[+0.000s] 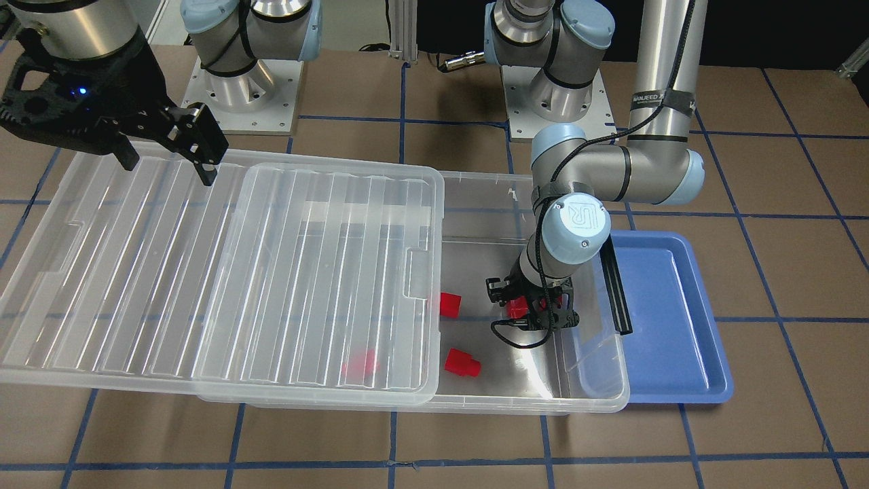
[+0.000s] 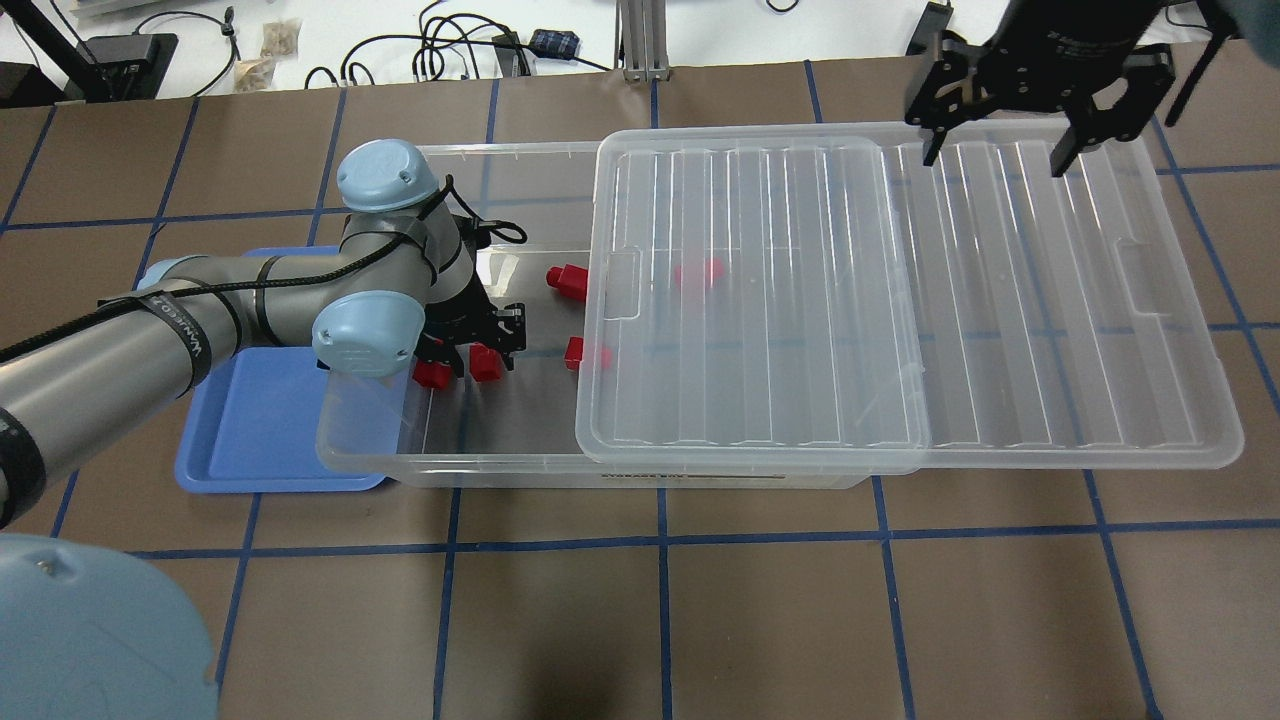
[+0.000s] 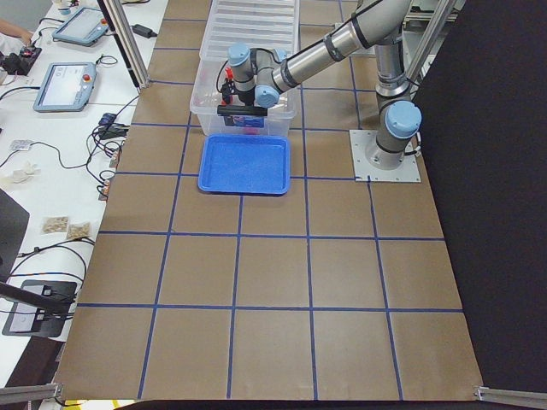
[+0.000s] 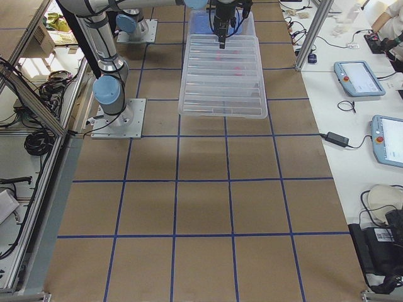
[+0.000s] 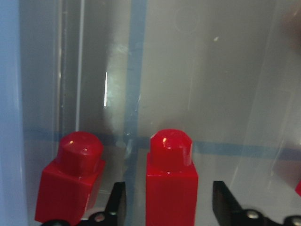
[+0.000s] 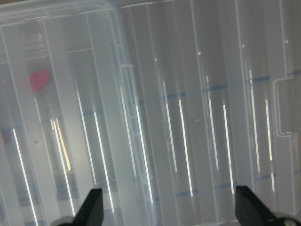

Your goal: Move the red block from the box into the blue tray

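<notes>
Count five red blocks (image 2: 568,283) in the overhead view, all inside the single box (image 2: 500,468). Three lie in the uncovered part, one lies at the lid's edge and one shows dimly under the single lid (image 2: 1000,300), which lies shifted toward the robot's right. The left gripper (image 5: 169,197) is down in the box with its fingers spread on either side of one red block (image 5: 171,179) lying flat, a gap showing on each side. A second block (image 5: 70,181) lies just beside it. The right gripper (image 2: 995,155) hangs spread above the lid, holding nothing. One blue tray (image 2: 250,430) lies at the box's left end, beside the one black clip (image 1: 616,285).
</notes>
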